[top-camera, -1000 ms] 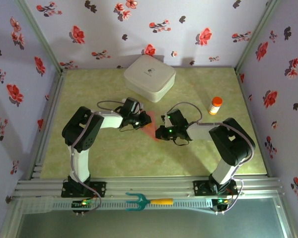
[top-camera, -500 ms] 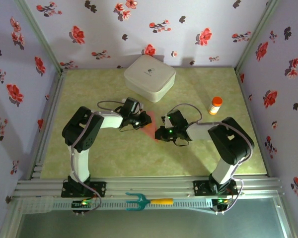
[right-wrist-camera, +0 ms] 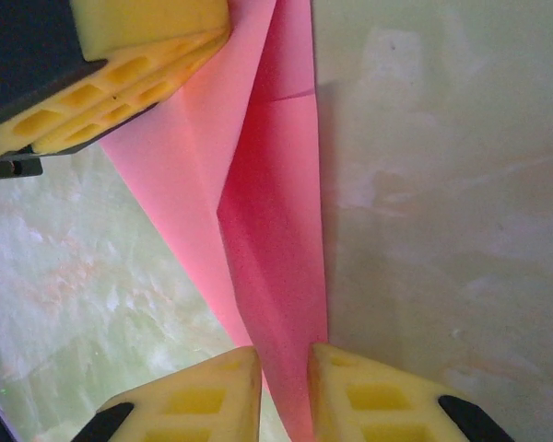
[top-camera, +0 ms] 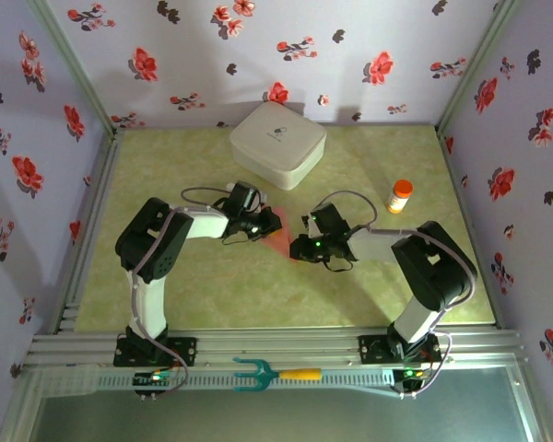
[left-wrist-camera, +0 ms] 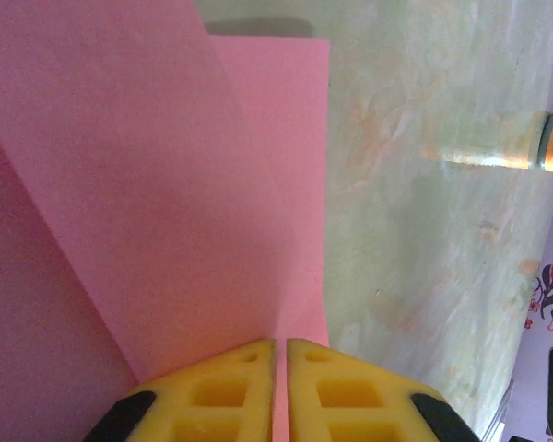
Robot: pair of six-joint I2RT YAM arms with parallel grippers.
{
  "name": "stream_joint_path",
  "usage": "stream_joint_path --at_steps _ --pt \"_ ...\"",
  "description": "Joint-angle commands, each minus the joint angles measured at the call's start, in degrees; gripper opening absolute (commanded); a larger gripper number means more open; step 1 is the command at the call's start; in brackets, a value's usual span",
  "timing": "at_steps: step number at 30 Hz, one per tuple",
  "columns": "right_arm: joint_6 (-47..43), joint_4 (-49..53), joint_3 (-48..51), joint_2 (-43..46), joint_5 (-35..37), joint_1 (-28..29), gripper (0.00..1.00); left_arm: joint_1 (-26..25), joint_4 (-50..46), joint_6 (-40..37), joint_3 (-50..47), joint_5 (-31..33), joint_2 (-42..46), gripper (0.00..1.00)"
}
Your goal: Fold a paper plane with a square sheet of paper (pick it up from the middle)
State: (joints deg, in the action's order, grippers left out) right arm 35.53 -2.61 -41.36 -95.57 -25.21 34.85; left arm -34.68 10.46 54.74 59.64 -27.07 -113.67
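1. At the middle of the table (top-camera: 212, 285), in the top view, your two arms meet tip to tip. The pink sheet of paper (top-camera: 278, 235) shows between them as a small red-pink patch.
2. Your left gripper (left-wrist-camera: 281, 354) is all but closed. In its wrist view the two yellow fingers leave only a hairline slit, and the edge of the paper runs into it, so the sheet is pinched there.
3. Above those fingers in the same view, the paper fans out across the left and centre of the frame. It lies in overlapping layers with slanting creases, so it is already partly folded. Green table surface takes up the right side.
4. Your right gripper (right-wrist-camera: 285, 364) has its jaws narrowly apart at the bottom of its wrist view. The narrow pointed end of the paper runs down into the gap. It lies close against the right-hand finger and stands a little clear of the left-hand one, so you have no squeeze on it here.
5. Upper left in that view, the left arm's yellow fingers (right-wrist-camera: 111, 97) bear on the wider end of the sheet. A raised crease runs along the paper between the two grippers.
6. Behind the arms, the white rounded box (top-camera: 277, 144) sits near the back wall, apart from the paper.
7. Right of centre, the orange-capped bottle (top-camera: 400, 195) stands upright, well apart from the paper.
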Motion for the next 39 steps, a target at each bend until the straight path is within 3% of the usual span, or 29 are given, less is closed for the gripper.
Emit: stream_joint_path --at_steps 1,3,5,14,35,37,39 --pt "-1.24 4.35 -0.71 0.06 2.11 -0.33 0.18 -0.22 -2.79 -1.08 0.04 0.53 -1.87 0.13" --pt "-1.62 4.53 -1.07 1.1 2.95 -0.32 0.18 -0.23 -2.73 -1.12 0.04 0.53 -1.91 0.13" --pt "-3.05 5.87 -1.98 1.73 3.43 -0.31 0.25 -0.22 -2.76 -1.12 0.1 0.51 -1.91 0.13" --pt "-6.79 10.24 -4.16 0.1 4.92 -0.29 0.26 -0.3 -2.48 -1.13 0.13 0.28 -1.97 0.13" --pt "-6.89 9.47 -2.87 -0.69 1.07 -0.22 0.18 -0.34 -2.02 -0.57 -0.05 0.18 -2.04 0.13" --pt "-6.54 9.31 -2.48 -0.33 0.3 -0.22 0.12 -0.33 -2.11 -0.51 -0.1 0.2 -2.0 0.13" --pt "-6.22 9.33 -1.85 0.02 0.03 -0.22 0.14 -0.3 -2.11 -0.56 -0.12 0.31 -1.96 0.13"
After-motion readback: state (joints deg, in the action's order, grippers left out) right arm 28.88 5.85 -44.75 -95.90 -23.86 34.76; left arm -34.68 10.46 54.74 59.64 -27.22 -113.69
